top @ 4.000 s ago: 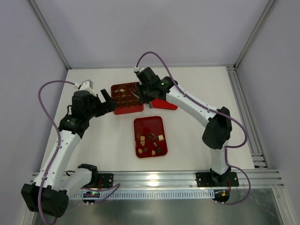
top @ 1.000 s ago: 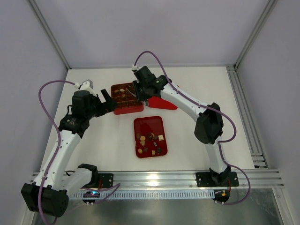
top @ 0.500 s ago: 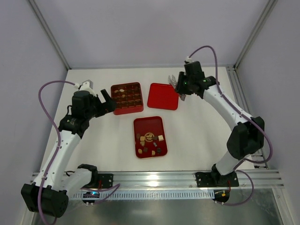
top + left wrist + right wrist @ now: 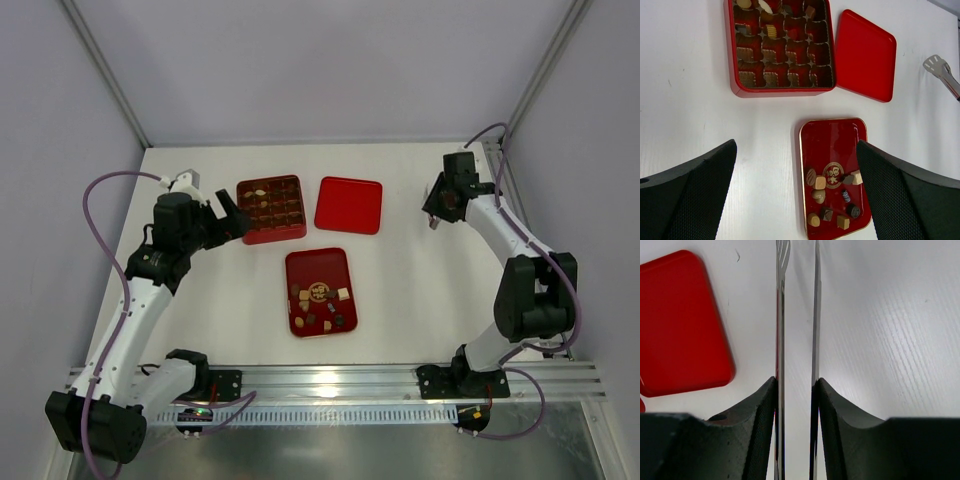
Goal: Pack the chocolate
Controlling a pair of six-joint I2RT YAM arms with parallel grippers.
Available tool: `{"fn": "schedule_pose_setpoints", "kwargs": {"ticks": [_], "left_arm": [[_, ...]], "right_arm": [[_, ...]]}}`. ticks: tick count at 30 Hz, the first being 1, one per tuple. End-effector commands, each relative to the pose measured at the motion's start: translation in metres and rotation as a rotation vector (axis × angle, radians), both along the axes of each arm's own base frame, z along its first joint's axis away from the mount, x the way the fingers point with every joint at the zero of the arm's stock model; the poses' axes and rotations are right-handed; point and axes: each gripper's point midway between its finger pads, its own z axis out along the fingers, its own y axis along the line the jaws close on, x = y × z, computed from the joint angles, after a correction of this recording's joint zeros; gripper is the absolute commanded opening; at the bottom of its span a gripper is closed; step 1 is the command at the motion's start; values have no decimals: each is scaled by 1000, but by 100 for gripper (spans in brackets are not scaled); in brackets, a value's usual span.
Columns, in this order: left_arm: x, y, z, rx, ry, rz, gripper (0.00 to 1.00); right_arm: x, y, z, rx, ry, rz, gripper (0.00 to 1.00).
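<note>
Three red things are carried by the white tabletop (image 4: 420, 290). A compartmented box (image 4: 272, 238) is set toward the far side, a flat lid (image 4: 348, 205) is laid just beside it on the right, and a shallow tray (image 4: 318, 265) is placed nearer, close to both.

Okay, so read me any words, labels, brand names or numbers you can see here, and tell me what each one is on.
No text can be read in any view.
On the shallow red tray, the gold round emblem: it may hold lettering, but it is too small and blurred to read.
On the flat red lid, the compartmented red box and the tongs: no markings seen.
</note>
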Motion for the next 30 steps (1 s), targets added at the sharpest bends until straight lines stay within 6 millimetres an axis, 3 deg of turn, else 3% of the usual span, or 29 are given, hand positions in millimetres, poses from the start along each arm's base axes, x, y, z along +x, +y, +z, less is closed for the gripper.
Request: {"fn": "schedule_pose_setpoints", "kwargs": {"ticks": [1,14,30], "left_arm": [[5,-3,14,-27,-60,-8,100],[5,-2,12,-23,-56,-6,100],[6,-2,9,-22,-45,-7,100]], "right_arm": [[21,-12,0,-17,-49,-42,40],[23,-14,-49,20,82,2,49],[9,-17,-75,33,168,17,65]]}}
